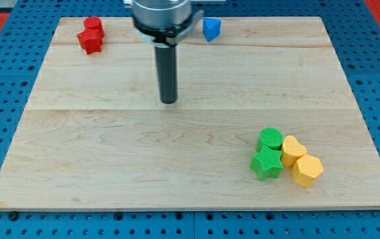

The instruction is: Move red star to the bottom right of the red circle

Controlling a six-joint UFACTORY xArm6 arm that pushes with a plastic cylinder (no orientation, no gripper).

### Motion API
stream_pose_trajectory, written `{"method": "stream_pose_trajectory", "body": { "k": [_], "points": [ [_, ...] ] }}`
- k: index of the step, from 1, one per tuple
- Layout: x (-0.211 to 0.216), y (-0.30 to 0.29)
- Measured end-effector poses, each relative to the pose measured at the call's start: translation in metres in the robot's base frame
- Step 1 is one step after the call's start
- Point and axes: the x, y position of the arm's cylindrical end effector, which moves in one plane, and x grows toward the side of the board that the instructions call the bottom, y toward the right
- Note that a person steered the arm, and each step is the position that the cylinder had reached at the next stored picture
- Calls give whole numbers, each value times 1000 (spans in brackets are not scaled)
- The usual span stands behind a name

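Observation:
The red star [89, 41] lies near the board's top left corner. The red circle [94, 25] sits just above it, slightly to its right, and the two touch. My tip [168, 101] rests on the board near the middle, well to the right of and below both red blocks, touching no block.
A blue block [211, 28] lies at the top edge, right of the rod. At the lower right a cluster holds a green circle [270, 139], a green star [266, 163], a yellow heart [292, 150] and a yellow hexagon [307, 170]. The wooden board [110, 153] lies on a blue pegboard.

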Motion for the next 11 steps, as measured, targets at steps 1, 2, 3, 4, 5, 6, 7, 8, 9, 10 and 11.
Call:
{"method": "stream_pose_trajectory", "body": {
  "k": [1,2,3,4,5,6,7,8,9,10,11],
  "points": [
    [6,-63],
    [6,-132],
    [-11,-214],
    [-78,-242],
    [-108,-242],
    [-139,-171],
    [-142,-113],
    [-142,-111],
    [-147,-152],
    [-154,-220],
    [-156,-247]
  ]
}}
